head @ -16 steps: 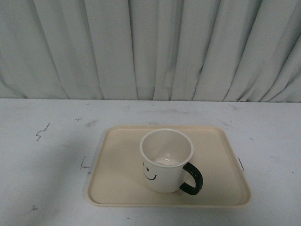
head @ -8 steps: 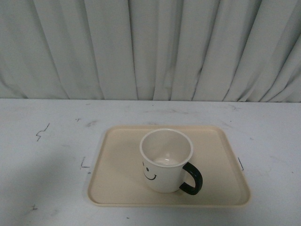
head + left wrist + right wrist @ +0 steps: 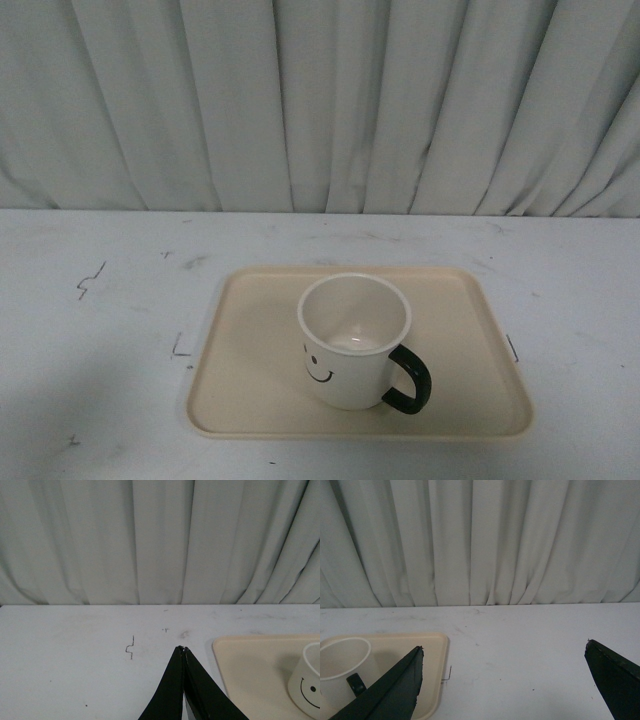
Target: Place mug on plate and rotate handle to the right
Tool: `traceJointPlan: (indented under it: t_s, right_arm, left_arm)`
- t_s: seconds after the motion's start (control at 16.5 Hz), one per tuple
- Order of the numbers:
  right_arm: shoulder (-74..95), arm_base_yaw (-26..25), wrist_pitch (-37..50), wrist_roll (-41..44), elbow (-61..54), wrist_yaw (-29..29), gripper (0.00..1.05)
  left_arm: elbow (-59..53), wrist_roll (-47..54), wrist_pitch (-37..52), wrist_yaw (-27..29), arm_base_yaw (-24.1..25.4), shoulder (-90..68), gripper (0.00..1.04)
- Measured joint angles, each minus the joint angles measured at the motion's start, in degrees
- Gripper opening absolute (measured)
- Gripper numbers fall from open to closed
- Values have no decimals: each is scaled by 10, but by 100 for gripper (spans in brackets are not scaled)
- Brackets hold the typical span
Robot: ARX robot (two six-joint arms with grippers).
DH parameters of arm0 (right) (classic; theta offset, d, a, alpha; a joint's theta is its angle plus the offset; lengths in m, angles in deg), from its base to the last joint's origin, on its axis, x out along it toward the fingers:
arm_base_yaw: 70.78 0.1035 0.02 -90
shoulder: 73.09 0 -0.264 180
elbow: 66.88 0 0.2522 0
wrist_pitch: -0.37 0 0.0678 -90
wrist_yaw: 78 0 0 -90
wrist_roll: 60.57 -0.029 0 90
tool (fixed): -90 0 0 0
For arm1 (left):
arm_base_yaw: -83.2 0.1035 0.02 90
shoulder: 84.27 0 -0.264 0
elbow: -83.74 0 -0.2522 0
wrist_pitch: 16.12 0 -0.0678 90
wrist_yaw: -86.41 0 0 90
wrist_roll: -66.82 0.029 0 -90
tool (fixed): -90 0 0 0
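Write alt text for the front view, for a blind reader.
A white smiley-face mug stands upright on a beige plate, its black handle pointing right. The plate lies on a white table before a pale curtain.

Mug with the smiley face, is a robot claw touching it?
Apart. The front view shows the mug standing alone on the plate, with no gripper anywhere around it.

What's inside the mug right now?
Nothing visible: the mug, standing on the plate, shows a bare white inside with a glint near its floor. The near inner wall below the rim is hidden in the front view, so something small there can't be ruled out.
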Motion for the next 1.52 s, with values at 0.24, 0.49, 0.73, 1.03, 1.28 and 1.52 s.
traceJointPlan:
  t_s: [0.24,0.49,0.73,1.03,1.28,1.52]
  right_arm:
    - [0,0,0,0,0,0,98]
    - [0,0,0,0,0,0,98]
    - [0,0,0,0,0,0,98]
    - [0,0,0,0,0,0,98]
    - [0,0,0,0,0,0,98]
    - [0,0,0,0,0,0,98]
  left_arm:
    - [0,0,-72,0,0,83,2]
    - [0,0,-125,0,0,138,2]
    - [0,0,-185,0,0,199,2]
    - [0,0,-228,0,0,242,2]
    - [3,0,-322,1,0,338,2]
    - [0,-1,-330,0,0,338,22]
